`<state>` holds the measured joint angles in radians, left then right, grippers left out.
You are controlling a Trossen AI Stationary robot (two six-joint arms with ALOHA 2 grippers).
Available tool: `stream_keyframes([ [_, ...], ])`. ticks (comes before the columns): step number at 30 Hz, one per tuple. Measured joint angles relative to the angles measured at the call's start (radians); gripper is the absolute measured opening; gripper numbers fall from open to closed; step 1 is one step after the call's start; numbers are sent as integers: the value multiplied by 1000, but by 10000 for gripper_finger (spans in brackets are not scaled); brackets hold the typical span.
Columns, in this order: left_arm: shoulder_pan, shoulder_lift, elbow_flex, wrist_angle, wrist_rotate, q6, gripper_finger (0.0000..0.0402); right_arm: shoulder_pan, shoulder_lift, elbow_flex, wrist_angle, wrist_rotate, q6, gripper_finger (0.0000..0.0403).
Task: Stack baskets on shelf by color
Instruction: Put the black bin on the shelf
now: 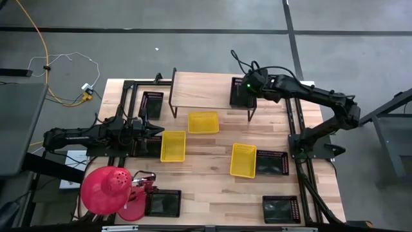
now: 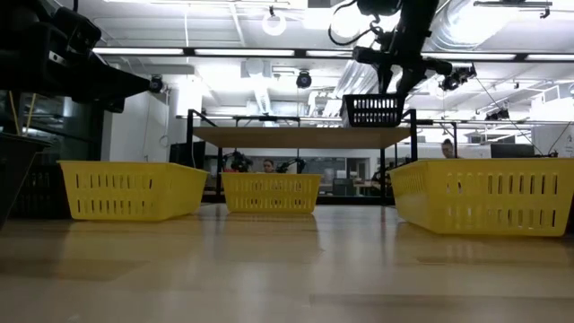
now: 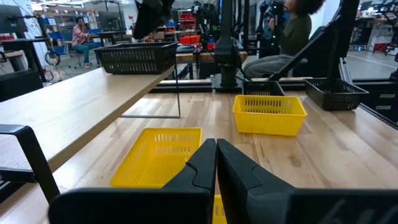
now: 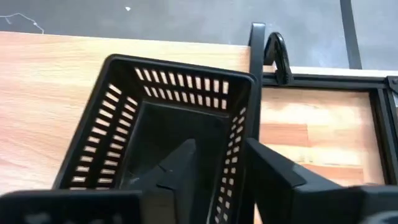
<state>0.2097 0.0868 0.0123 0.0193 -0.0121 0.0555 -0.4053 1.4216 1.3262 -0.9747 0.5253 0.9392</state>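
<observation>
A black basket (image 1: 241, 94) (image 4: 155, 106) stands on the right end of the shelf (image 1: 206, 90) (image 2: 296, 136). My right gripper (image 1: 248, 84) (image 4: 217, 149) is open above it, one finger inside the basket and one outside its side wall. Three yellow baskets lie on the table in front of the shelf: one (image 1: 203, 122) near its middle, one (image 1: 172, 145) to the left, one (image 1: 243, 160) to the right. My left gripper (image 1: 156, 132) (image 3: 216, 149) is shut, hovering at the left yellow basket's (image 3: 158, 162) left edge. My right gripper comes from above, slanting down over the black basket's side wall (image 4: 239, 134). One finger (image 4: 180, 158) is in the hollow and the other finger (image 4: 273, 171) is outside. Whether either touches the wall I cannot tell. The basket sits on the shelf.
More black baskets lie on the table: one (image 1: 152, 103) left of the shelf, one (image 1: 271, 162) beside the right yellow basket, two (image 1: 162, 202) (image 1: 280, 207) near the near edge. A pink round object (image 1: 106, 189) sits at the near left corner. People sit beyond the table.
</observation>
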Motion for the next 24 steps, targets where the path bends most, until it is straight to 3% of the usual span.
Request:
stream_keyframes([
  [6, 0, 0, 0, 0, 0, 0, 3, 6, -51, 0, 39, 49, -182, 197],
  [12, 0, 0, 0, 0, 0, 0, 3, 149, -162, 0, 69, 32, -407, 196],
  [17, 0, 0, 0, 0, 0, 0, 3, 360, -180, 0, 83, -51, -566, 134],
  [22, 0, 0, 0, 0, 0, 0, 3, 502, -115, 0, 69, -75, -675, 19],
  [24, 0, 0, 0, 0, 0, 0, 3, 526, -81, 0, 48, -65, -711, 13],
])
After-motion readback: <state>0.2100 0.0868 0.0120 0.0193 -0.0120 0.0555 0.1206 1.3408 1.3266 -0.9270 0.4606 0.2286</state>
